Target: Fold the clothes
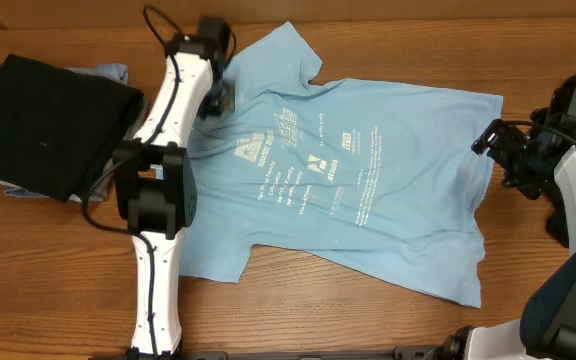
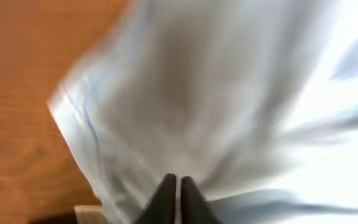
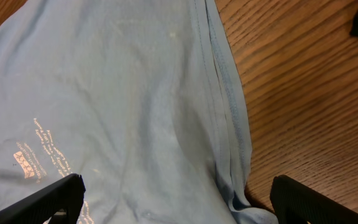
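Flattening the light blue T-shirt (image 1: 398, 215), black garment (image 1: 53, 125) lying off its collar end; moving closed left gripper (image 2: 178, 182) over its shoulder, hovering wide-open right gripper (image 3: 179, 198) over its hem; next, probably needing a hem grip for folding.

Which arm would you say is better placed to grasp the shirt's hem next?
Probably right: the right tool, open, sits over the shirt's hem; the left tool is shut over the opposite end.

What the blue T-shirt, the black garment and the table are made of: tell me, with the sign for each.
Blue T-shirt: soft matte knit, likely cotton; it wrinkles, hem stitched. Black garment: matte fabric, fibre unclear. Table: wood or wood-look, grain visible.
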Robot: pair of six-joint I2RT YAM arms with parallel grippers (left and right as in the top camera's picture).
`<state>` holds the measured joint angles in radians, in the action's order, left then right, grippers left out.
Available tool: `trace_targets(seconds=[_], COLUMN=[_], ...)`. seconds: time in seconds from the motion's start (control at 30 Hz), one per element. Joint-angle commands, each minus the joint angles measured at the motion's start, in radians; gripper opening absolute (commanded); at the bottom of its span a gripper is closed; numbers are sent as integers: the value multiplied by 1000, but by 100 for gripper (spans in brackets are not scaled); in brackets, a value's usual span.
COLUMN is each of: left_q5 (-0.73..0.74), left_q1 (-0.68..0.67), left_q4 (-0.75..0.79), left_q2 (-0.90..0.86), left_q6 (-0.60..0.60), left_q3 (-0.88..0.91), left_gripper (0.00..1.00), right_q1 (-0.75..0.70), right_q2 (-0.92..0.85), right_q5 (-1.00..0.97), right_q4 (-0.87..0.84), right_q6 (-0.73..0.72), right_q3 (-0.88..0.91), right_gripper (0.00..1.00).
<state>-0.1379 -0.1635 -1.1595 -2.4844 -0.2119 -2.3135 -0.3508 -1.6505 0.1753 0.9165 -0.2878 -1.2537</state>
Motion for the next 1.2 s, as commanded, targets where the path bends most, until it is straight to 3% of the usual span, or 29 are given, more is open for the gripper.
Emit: trace_targets(seconds=[0.0,0.1,0.2,0.7,1.17], left_q5=[218,367,399,393,285], left_q1=[-1,-2,-12,-111,-95], left_q4=[87,172,235,462,502], left_q2=[150,139,92,-192,-306], left_q6=[70,74,74,126,138], left_q3=[-158,-162,-162,-162,-162], left_gripper=[15,15,4,4,4], right_q1=[1,1,1,1,1], right_q2=[12,12,12,12,12], right_q5=[-6,-6,-6,-6,-6], right_q4=[-4,-3,-4,-4,-4], right_q6=[-5,-5,-5,-5,-5], right_q3=[-13,-13,-13,-13,-13], right_gripper=[100,100,100,100,100])
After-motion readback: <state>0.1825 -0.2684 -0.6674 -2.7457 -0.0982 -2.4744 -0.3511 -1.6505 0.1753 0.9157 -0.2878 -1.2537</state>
